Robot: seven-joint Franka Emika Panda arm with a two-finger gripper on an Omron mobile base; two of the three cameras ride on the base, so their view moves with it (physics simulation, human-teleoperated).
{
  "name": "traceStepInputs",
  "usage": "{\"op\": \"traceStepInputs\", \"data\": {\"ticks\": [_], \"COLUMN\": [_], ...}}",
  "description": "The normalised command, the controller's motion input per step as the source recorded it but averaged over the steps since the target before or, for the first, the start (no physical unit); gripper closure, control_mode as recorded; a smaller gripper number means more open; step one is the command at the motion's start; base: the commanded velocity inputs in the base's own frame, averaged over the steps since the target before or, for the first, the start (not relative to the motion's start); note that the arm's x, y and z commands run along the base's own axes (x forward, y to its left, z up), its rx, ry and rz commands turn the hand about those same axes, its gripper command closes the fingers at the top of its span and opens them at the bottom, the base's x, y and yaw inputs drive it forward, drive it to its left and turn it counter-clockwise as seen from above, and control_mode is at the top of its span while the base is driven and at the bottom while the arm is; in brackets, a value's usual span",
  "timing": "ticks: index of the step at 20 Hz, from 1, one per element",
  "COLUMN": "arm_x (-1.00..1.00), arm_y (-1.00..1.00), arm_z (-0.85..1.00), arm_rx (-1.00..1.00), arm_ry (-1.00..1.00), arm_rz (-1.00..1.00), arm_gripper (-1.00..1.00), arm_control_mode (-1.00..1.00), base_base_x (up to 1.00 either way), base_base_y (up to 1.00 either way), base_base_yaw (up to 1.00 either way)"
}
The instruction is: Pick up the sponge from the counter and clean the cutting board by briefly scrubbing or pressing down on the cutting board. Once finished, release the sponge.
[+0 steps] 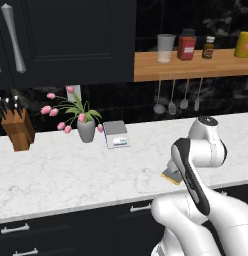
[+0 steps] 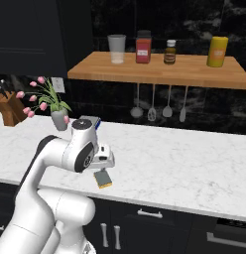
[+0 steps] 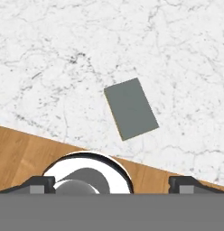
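Below your hand, your gripper (image 3: pixel 112 184) has its jaws spread wide and holds nothing. Just beyond it the sponge (image 3: pixel 131 108) lies grey side up, flat upon the counter (image 3: pixel 59 67), near its front edge.

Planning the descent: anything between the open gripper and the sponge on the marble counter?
Nothing visible. In the hand view the flat rectangular sponge, grey scrubbing face up, lies alone on bare white marble counter ahead of the open gripper. Its fingertips stand wide apart, not touching it.
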Motion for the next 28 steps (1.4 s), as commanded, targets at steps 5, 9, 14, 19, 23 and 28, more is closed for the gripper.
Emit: {"op": "traceStepInputs", "data": {"ticks": [5, 9, 14, 19, 23, 28], "arm_x": [0.13, 0.13, 0.16, 0.17, 0.17, 0.04], "arm_y": [0.0, 0.0, -0.03, -0.01, 0.0, 0.0], "arm_z": [-0.35, -0.25, -0.17, -0.22, -0.24, -0.32], "arm_rx": [0.0, 0.0, 0.0, 0.0, 0.0, 0.0], "arm_ry": [0.02, 0.01, 0.0, 0.0, 0.01, 0.02], "arm_rz": [0.0, 0.0, 0.0, 0.0, 0.0, 0.01], "arm_gripper": [-1.0, -1.0, -1.0, -1.0, -1.0, -1.0], "arm_control_mode": [-1.0, -1.0, -1.0, -1.0, -1.0, -1.0], "base_base_x": [0.0, 0.0, 0.0, 0.0, 0.0, 0.0], "base_base_y": [0.0, 0.0, 0.0, 0.0, 0.0, 0.0], "base_base_yaw": [0.0, 0.0, 0.0, 0.0, 0.0, 0.0]}}
